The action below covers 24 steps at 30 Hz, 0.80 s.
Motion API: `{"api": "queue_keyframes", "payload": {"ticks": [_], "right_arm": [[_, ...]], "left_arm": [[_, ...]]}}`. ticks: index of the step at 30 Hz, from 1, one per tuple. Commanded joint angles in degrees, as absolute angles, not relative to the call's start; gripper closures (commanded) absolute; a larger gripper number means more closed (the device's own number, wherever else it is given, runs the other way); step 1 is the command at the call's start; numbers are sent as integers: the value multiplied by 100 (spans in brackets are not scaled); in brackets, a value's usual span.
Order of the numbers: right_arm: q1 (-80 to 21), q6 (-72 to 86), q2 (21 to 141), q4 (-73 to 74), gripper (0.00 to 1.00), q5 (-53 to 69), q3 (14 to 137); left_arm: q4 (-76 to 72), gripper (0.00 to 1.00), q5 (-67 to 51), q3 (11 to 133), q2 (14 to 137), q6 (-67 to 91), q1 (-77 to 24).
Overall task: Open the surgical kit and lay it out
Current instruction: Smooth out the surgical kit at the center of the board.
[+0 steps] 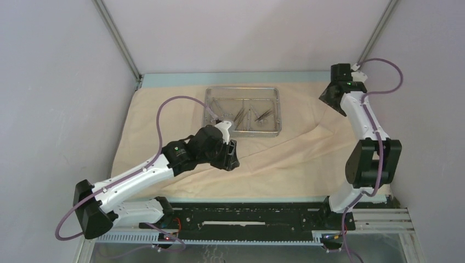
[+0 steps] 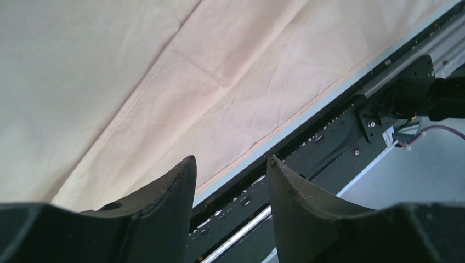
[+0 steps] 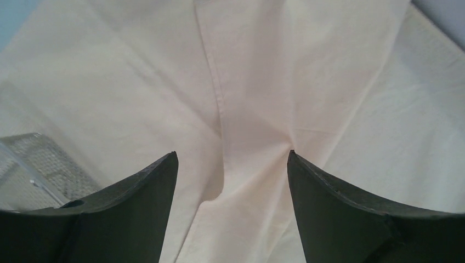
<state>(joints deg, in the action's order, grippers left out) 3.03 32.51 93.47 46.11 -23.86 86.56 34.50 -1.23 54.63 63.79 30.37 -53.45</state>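
The surgical kit's beige cloth wrap (image 1: 285,159) lies unfolded across the table. Its steel mesh tray (image 1: 279,109) sits on the cloth at the back centre, with ring-handled instruments (image 1: 249,115) lying inside. My left gripper (image 1: 230,158) hovers in front of the tray, over the cloth. In the left wrist view the left gripper (image 2: 230,164) is open and empty, facing the cloth (image 2: 164,82) and the table's near edge. My right gripper (image 1: 327,99) is at the cloth's far right. The right gripper (image 3: 232,156) is open above a raised fold (image 3: 241,142), with a tray corner (image 3: 38,159) at the left.
A crease (image 1: 307,131) runs from the right gripper toward the cloth's middle. The black mounting rail (image 1: 247,216) lines the near edge, also seen as the rail (image 2: 340,131) in the left wrist view. Grey walls stand close on both sides and behind.
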Motion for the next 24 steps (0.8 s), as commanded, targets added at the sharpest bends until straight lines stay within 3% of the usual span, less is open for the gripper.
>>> {"api": "queue_keyframes", "payload": {"ticks": [1, 24], "right_arm": [[27, 3327, 9874, 4547, 19, -2451, 8802], [-764, 4019, 11092, 4679, 27, -3289, 8273]], "left_arm": [[3365, 44, -38, 5460, 6392, 2890, -5078], [3407, 45, -21, 5514, 6539, 3087, -4450]]}}
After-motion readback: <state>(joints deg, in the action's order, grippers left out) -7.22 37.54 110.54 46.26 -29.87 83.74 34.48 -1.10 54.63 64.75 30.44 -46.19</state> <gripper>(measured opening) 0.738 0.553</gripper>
